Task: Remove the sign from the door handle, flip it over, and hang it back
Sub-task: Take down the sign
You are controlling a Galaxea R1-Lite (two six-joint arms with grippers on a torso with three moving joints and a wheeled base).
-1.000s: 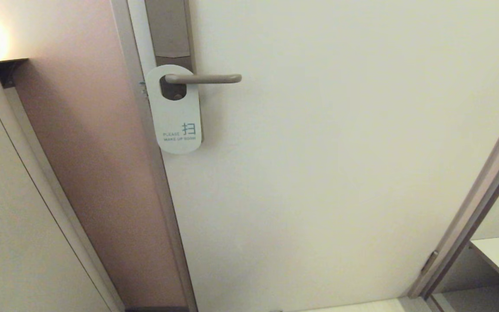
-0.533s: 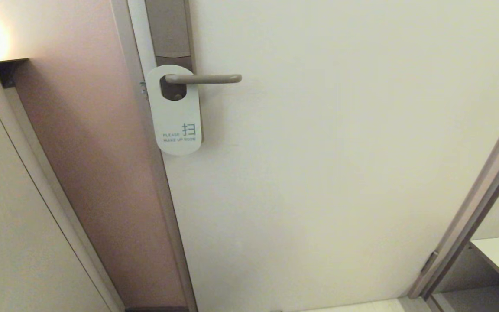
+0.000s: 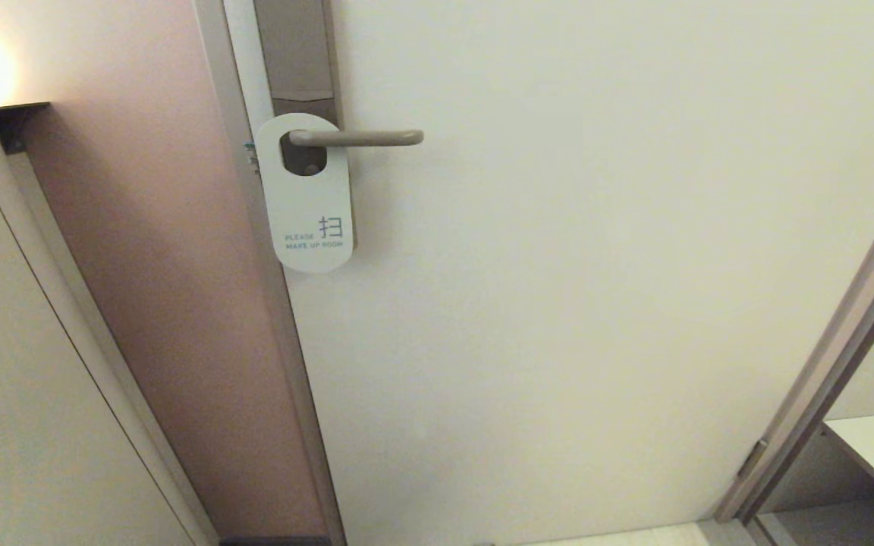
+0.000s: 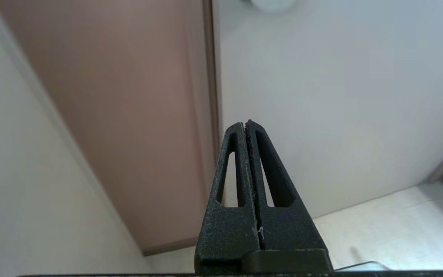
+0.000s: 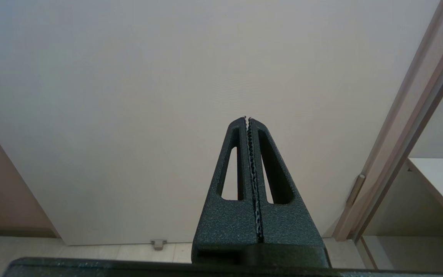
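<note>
head view shows the sign [image 3: 306, 193] hanging from the door handle [image 3: 356, 138], its oval hole looped over the inner end of the lever close to the backplate [image 3: 297, 53], white "please make up room" face outward and the card lying flat against the door [image 3: 596, 265]. nothing has been lifted off yet, so the whole task lies ahead. a dark sliver at the lower left edge of that view is probably part of the left arm, well apart from the sign. in the left wrist view the left gripper [image 4: 245, 124] has its fingers pressed together with nothing between them, pointing up along the door edge with the sign's rounded bottom just visible far above. in the right wrist view the right gripper [image 5: 247, 119] is likewise clenched and empty, facing bare door panel. the likely trouble from here: clenched fingers reaching the card would only push it against the door or swing it on the lever, so they need to part first. the card is thin and flush to the door, so a pinch could slip off its edge. pulling straight down would jam the hole on the lever; it must slide out toward the lever's free end. a dropped card would fall to the floor [image 4: 379, 231].
</note>
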